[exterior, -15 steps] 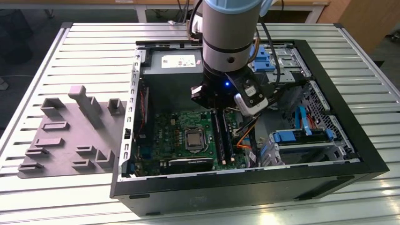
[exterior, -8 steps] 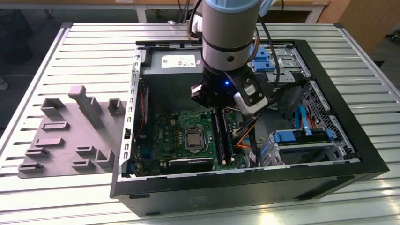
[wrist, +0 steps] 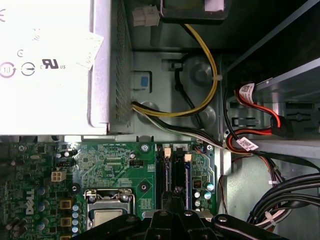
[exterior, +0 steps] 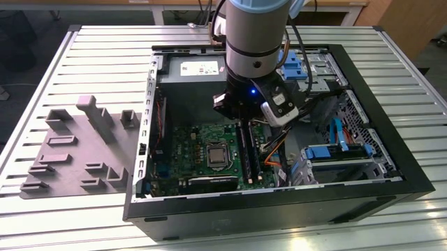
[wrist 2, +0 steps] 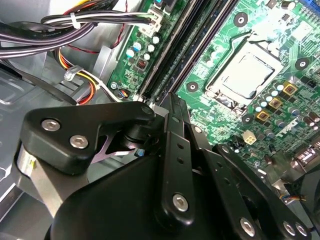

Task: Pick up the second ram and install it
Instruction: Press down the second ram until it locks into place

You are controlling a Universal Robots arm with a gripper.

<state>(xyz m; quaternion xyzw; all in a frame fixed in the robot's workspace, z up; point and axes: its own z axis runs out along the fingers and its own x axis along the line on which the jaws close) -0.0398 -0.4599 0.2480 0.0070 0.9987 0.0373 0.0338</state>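
Note:
My gripper point(exterior: 241, 121) reaches down into the open computer case point(exterior: 279, 209) and sits at the far end of the memory slots, near the power supply. Its fingers are drawn together in both wrist views point(wrist 2: 167, 102) point(wrist: 175, 195), with no gap showing. A long thin dark stick, which I take for the second ram point(wrist: 177, 170), lies in line with a slot on the green motherboard point(exterior: 188, 146), directly under the fingertips. I cannot tell whether the fingertips touch its edge. The stick's near part is hidden behind the gripper's black links.
The CPU socket point(exterior: 218, 156) lies beside the slots. A power supply point(wrist: 50, 65) and cable bundles point(wrist 2: 50, 30) crowd the gripper's far side. Blue drive brackets point(exterior: 335, 154) stand toward the exterior view's right. A grey moulded tray point(exterior: 73, 151) rests on the slatted table outside the case.

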